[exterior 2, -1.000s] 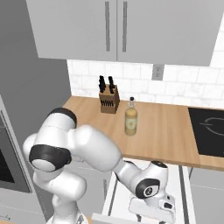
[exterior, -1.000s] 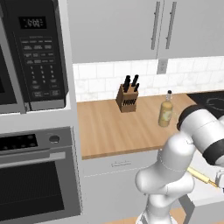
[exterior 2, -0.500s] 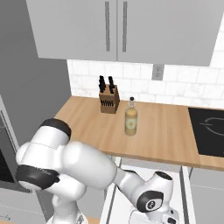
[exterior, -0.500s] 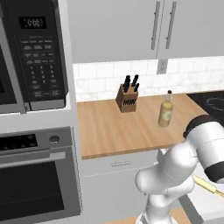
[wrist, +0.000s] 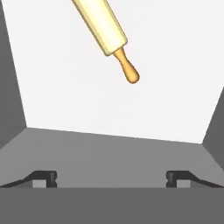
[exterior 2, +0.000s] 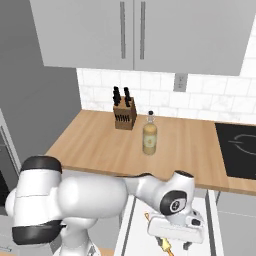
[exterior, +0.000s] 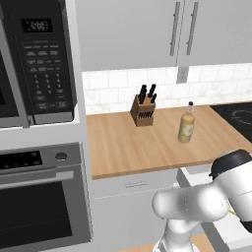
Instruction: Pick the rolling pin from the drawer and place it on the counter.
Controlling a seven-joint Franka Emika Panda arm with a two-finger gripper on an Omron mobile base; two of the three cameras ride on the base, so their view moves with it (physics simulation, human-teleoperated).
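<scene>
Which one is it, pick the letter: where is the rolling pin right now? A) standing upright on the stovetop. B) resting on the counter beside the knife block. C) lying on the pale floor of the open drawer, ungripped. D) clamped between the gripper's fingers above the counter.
C: the rolling pin lies flat on the drawer floor, apart from the open gripper.

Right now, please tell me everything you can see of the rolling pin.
The rolling pin is a slim cylinder of pale yellowish wood with a narrower, darker orange handle at its visible end. It lies flat and diagonal on the white floor of the open drawer; its other end runs out of the hand view. The open end effector hovers above without touching it. In the right base view it peeks out under the hand.
</scene>
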